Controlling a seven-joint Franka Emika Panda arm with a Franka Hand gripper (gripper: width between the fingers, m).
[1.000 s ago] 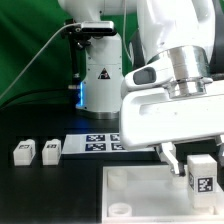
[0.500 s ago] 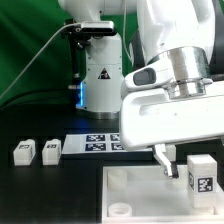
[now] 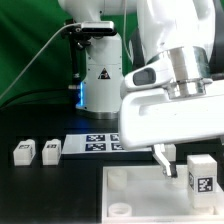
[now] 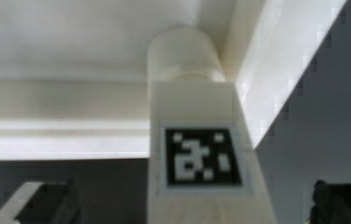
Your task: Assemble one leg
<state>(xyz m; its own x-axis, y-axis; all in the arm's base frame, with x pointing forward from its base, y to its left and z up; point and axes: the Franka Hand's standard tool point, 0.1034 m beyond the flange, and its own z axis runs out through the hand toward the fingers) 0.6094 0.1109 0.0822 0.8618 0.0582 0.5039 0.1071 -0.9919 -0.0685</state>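
**Pincer straddling the upright leg, fingers apart, no contact showing**

The pincer (image 4: 193,203) is hanging open. In the wrist view its two fingertips (image 4: 37,203) are showing as dark shapes well apart, one on each side of the leg (image 4: 200,110), and neither is touching it. The leg is sitting midway between them, so no sideways offset is showing.

In the exterior view the leg (image 3: 200,172) is standing upright on the tray (image 3: 135,188), toward the bench's near edge and the exterior view's right, its marker face turned to that camera. One finger (image 3: 160,160) is hanging just beside it on the exterior view's left, its tip reaching level with the leg's upper half. The other finger is out of sight there.

Judgement: the leg's long axis is running vertical and the closing line is crossing it square, so the next move is looking like a plain close, perhaps after a little more descent. Whether the leg's foot is seated in a socket, I cannot tell
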